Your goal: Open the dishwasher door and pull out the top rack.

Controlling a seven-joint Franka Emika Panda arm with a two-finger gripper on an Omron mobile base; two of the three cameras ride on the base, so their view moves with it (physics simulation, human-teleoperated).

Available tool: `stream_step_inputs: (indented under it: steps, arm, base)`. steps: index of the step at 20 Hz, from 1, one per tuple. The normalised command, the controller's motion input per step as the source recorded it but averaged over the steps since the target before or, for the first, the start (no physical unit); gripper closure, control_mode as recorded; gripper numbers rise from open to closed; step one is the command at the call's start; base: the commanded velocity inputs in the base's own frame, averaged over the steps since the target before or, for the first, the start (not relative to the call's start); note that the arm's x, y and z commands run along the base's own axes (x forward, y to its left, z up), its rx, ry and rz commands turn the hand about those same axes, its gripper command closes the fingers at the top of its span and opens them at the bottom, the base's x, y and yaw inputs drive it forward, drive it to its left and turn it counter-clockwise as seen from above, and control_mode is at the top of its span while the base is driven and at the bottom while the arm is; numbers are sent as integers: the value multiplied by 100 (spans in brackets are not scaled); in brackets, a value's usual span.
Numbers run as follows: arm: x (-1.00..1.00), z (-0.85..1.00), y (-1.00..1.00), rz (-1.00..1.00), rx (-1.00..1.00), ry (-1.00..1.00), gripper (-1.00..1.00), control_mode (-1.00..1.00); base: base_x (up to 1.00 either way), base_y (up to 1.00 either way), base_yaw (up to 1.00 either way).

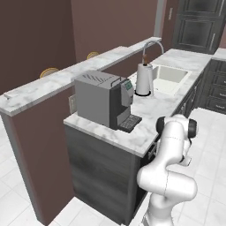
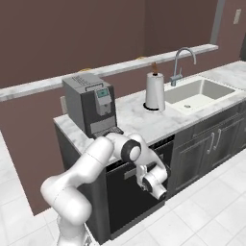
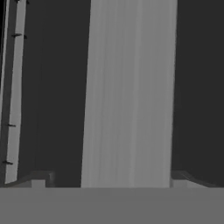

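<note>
Currently the step in hand looks like the first one, opening the dishwasher door; the rack pull has not begun.

Counter (image 2: 144,122): marble run carrying, largest to smallest, the sink (image 2: 202,93) at 2 o'clock from the arm's elbow, the coffee machine (image 2: 90,103) at 11 o'clock, and the paper towel roll (image 2: 154,91) at about 1 o'clock, standing upright between machine and sink.

Dishwasher door (image 2: 126,202): near-black smooth panel under the counter, to the right of the coffee machine, just left of the wood-grain cabinet fronts (image 2: 204,149). It appears closed, its face roughly upright.

Handle (image 3: 129,92): in the hand view a pale grey bar runs from 12 to 6 o'clock against the dark panel, very close to the camera. I take it for the door handle seen rolled a quarter turn, though the view is too tight to be sure.

Gripper (image 2: 144,182): wrist pressed in near the top band of the door. Fingertips (image 3: 41,178) sit spread on either side of the grey bar, not pinching it.

Next move, in my judgement: close the fingers on the bar, then pull outward and down along the door's hinge arc, keeping the grip from slipping off sideways.
</note>
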Motion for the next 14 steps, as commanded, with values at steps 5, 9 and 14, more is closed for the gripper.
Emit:
stream_step_inputs:
  steps: [5,9,14]
  arm:
    - [-1,-29,-23,7,-3,8,100,-100]
    - [-27,-63,-94,11,0,0,100,-100]
    - [-52,-95,-100,12,2,1,100,-100]
  base:
    - [0,0,0]
    - [0,0,0]
    - [0,0,0]
